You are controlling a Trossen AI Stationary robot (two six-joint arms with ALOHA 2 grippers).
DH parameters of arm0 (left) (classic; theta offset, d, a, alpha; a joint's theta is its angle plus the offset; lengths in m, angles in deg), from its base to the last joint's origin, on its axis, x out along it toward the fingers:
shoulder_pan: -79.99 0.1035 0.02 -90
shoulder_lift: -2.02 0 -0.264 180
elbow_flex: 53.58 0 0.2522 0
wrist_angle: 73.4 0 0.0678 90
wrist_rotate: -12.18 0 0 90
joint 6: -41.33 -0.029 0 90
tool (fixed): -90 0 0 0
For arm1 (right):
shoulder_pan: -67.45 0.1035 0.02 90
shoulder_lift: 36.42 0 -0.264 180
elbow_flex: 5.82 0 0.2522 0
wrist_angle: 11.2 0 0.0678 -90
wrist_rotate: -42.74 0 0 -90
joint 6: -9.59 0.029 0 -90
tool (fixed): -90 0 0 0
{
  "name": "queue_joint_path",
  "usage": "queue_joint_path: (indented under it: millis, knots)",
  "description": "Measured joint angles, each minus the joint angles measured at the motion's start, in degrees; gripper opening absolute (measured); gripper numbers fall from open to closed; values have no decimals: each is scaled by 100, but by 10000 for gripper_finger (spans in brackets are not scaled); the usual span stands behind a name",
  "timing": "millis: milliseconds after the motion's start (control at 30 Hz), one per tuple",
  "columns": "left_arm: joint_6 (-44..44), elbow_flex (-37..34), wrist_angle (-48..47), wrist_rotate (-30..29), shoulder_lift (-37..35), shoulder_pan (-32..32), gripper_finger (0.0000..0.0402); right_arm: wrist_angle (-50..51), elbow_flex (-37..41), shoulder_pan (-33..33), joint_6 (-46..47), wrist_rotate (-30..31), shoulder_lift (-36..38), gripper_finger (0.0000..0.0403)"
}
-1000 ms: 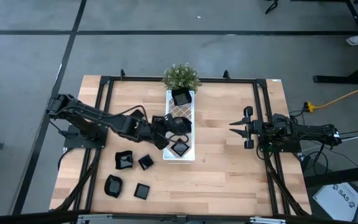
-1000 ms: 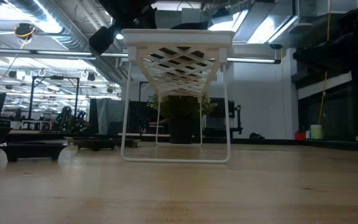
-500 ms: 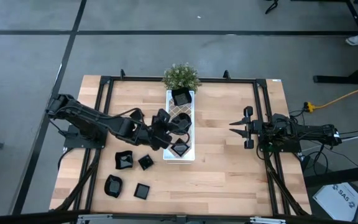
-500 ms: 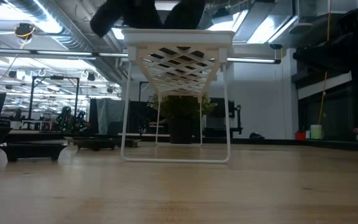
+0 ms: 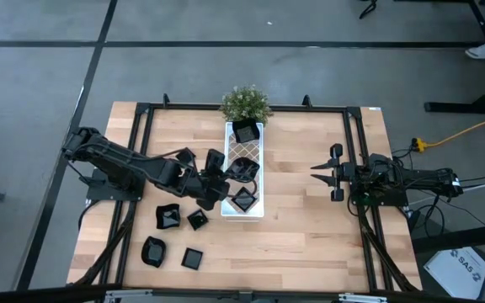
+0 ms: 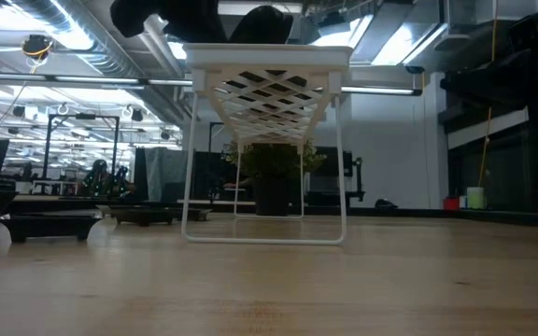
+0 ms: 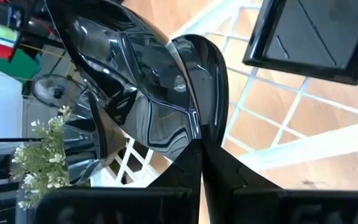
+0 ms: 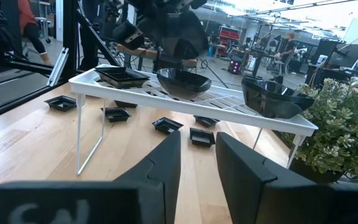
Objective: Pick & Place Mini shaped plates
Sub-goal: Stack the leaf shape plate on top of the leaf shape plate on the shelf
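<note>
A long white lattice tray stands on legs at the table's middle, in front of a small green plant. Three glossy black plates lie on it: one at the far end, a rounded one in the middle, and a square one at the near end. My left gripper reaches in from the left and is shut at the middle plate's rim. Several more black plates lie on the wood left of the tray. My right gripper is open and empty at the table's right. My left gripper pinches the middle plate's left rim between its two fingertips, which stand almost together. The fingers come from the table's left, slanting down. The plate sits on the tray's top, its hollow side facing up and toward the gripper.
Loose black plates lie near the table's left front. The plant stands right behind the tray's far end. Bare wood lies between the tray and my right gripper. A black frame rail runs along the table's edges.
My left gripper has risen slightly at the rounded plate. It has then drawn back a little toward the table's left edge. The plate has shifted slightly left with it and now rests on the lattice.
</note>
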Motion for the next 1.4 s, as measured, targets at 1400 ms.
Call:
queue_joint_path:
  millis: [1400]
  knots:
    - [742, 0, -4, 433, 0, 285, 99, 2, -1, 1, -1, 0, 2, 102]
